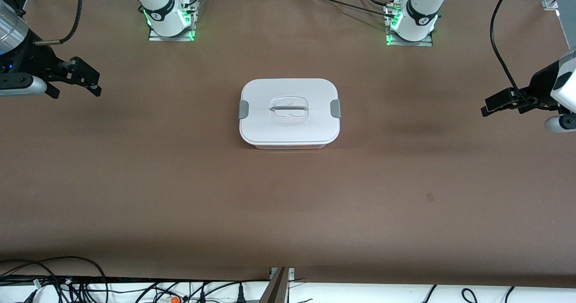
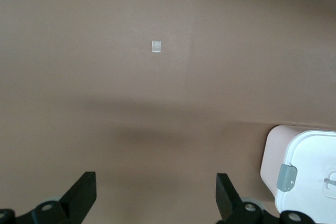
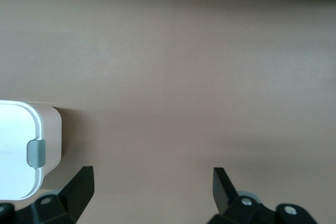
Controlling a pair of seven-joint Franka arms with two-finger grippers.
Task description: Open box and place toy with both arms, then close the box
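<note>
only the box (image 1: 290, 113) (lid on) sits mid-table (image 1: 180, 181).

Both wrist views crop the box (image 2: 294, 166); its contents are seemingly hidden under the lid (image 1: 289, 109).

My brown worktop (image 1: 180, 181) carries one box (image 1: 289, 112), lid on, at the centre of the frame. A small square mark (image 1: 429, 197) shows on it, lower in the frame.

A brown counter (image 1: 180, 181) carries a small pale square mark (image 1: 430, 197), and black cables (image 1: 67, 280) tangle along its near edge.
</note>
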